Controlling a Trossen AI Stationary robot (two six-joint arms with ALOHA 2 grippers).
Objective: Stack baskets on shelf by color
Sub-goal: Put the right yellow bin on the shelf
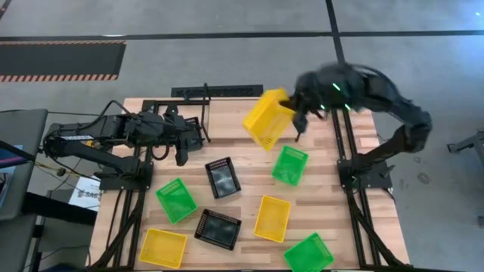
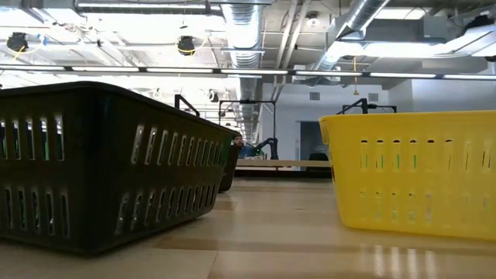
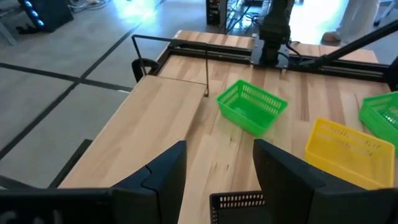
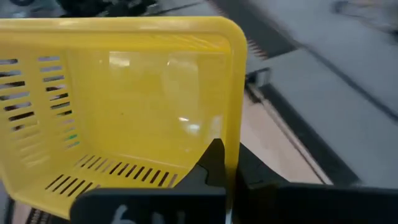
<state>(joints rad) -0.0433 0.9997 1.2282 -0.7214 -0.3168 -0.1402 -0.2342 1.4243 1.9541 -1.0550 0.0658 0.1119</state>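
Wooden table [image 1: 249,185]: seven baskets [image 1: 223,177] scattered, shelf [image 1: 198,113] at far edge.

A black basket [image 2: 108,167] is sitting close on the left of the wooden table [image 2: 287,232], and a yellow basket [image 2: 415,174] is standing on the right (both upright, well apart). Ceiling ducts [image 2: 248,31] are running overhead in the room beyond.

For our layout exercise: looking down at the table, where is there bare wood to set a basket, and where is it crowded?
Bare wood lies in the middle, in front of the shelf, and along the right edge beside the green basket. The front half is crowded with baskets. The right claw holds a yellow basket above the table's back.
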